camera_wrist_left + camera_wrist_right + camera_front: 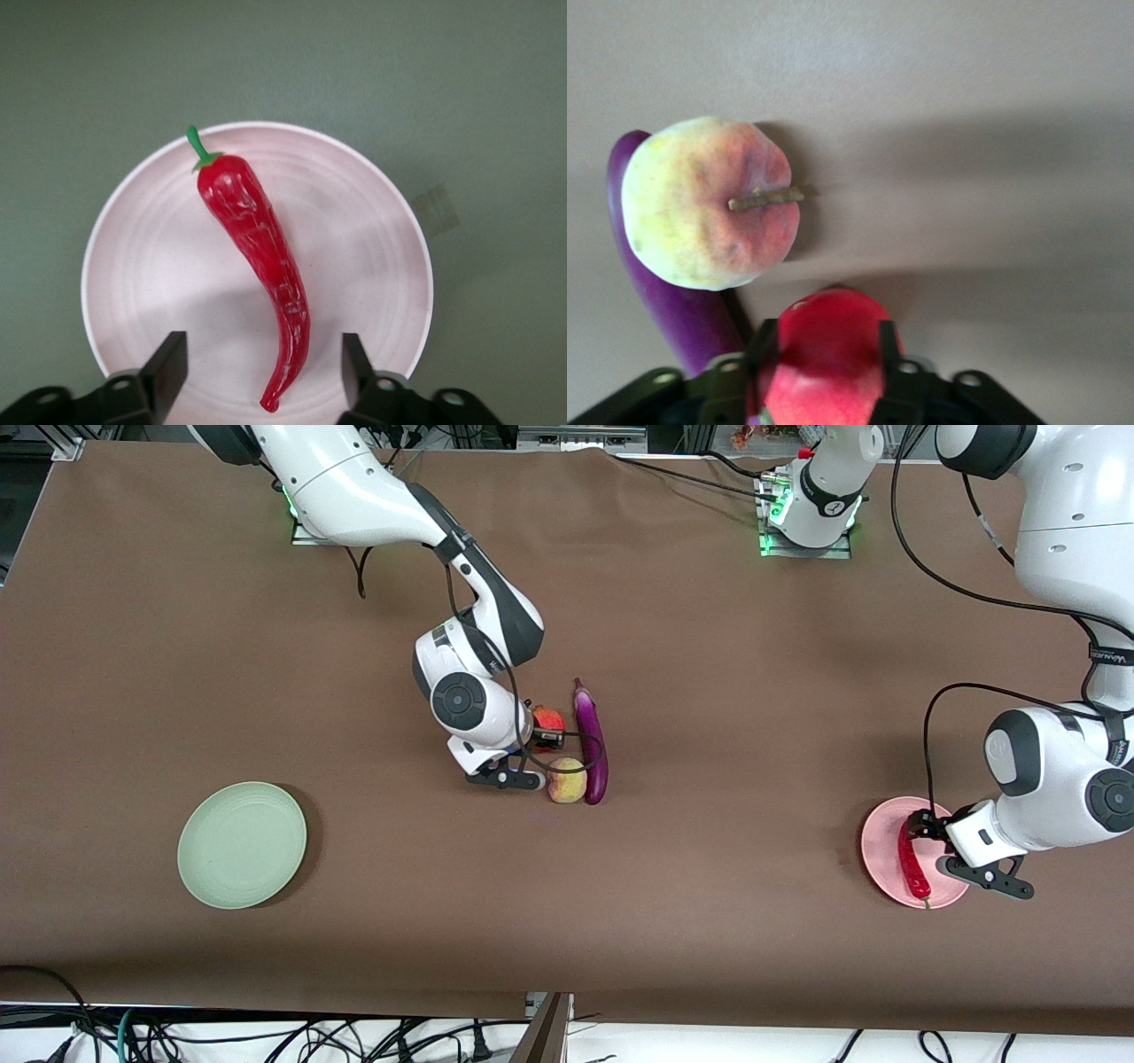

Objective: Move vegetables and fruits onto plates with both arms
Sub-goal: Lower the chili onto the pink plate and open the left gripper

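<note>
Brown tabletop from the front: right gripper [547,737] closing on pomegranate [547,718], peach [567,781] and eggplant [591,740] just beside. Left wrist: left gripper [264,367] spread, chili pepper [257,243] released between fingers onto pink plate [372,221]. Right wrist: lift straight up, clear of neighbours, toward green plate [242,844].

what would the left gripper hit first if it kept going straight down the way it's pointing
The left gripper points down with open fingers on either side of the red chili pepper, which lies on the pink plate. Going straight on, it would probably meet the chili's tip first, then the plate.
</note>
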Tool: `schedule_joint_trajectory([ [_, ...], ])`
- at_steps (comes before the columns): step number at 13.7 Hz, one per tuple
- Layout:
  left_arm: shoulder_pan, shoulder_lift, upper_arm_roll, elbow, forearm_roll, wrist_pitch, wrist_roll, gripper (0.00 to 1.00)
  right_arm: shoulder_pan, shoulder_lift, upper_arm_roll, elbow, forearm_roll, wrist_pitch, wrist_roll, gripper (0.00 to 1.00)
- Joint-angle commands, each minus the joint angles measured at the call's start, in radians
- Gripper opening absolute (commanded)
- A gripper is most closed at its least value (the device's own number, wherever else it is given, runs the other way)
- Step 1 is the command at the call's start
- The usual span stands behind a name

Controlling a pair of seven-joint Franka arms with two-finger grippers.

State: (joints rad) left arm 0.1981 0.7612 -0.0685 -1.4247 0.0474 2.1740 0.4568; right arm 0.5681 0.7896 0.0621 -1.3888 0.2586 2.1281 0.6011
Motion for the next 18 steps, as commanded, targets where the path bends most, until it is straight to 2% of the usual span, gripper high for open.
schedule_joint_trajectory([
  [1, 0.001, -0.063, -0.014, 0.0, 0.019, -0.081, 0.011, 1.0, -0.049, -0.013, 0.001, 0.098, 0.01, -0.161, -0.03, 0.05],
  [3, -0.02, -0.127, -0.024, 0.0, 0.017, -0.166, 0.003, 1.0, -0.063, -0.013, 0.007, 0.117, 0.016, -0.177, -0.034, 0.06],
  [4, -0.044, -0.163, -0.028, -0.002, 0.013, -0.222, -0.009, 1.0, -0.054, -0.01, 0.01, 0.116, 0.018, -0.171, -0.018, 0.34],
  [5, -0.071, -0.195, -0.033, -0.008, 0.008, -0.277, -0.051, 1.0, -0.039, -0.003, 0.01, 0.11, 0.018, -0.162, -0.004, 0.99],
  [7, -0.11, -0.235, -0.072, -0.013, 0.005, -0.385, -0.169, 1.0, 0.002, 0.007, 0.01, 0.102, 0.01, -0.13, 0.002, 1.0],
  [10, -0.118, -0.25, -0.203, -0.022, 0.006, -0.422, -0.37, 1.0, 0.029, 0.022, 0.01, 0.067, 0.008, -0.096, 0.002, 1.0],
  [14, -0.123, -0.247, -0.215, -0.02, 0.011, -0.418, -0.395, 1.0, 0.041, 0.034, 0.008, 0.063, 0.004, -0.076, -0.001, 1.0],
  [18, -0.118, -0.249, -0.215, -0.02, 0.012, -0.418, -0.394, 1.0, 0.047, 0.043, 0.008, 0.047, -0.05, -0.074, -0.006, 1.0],
])
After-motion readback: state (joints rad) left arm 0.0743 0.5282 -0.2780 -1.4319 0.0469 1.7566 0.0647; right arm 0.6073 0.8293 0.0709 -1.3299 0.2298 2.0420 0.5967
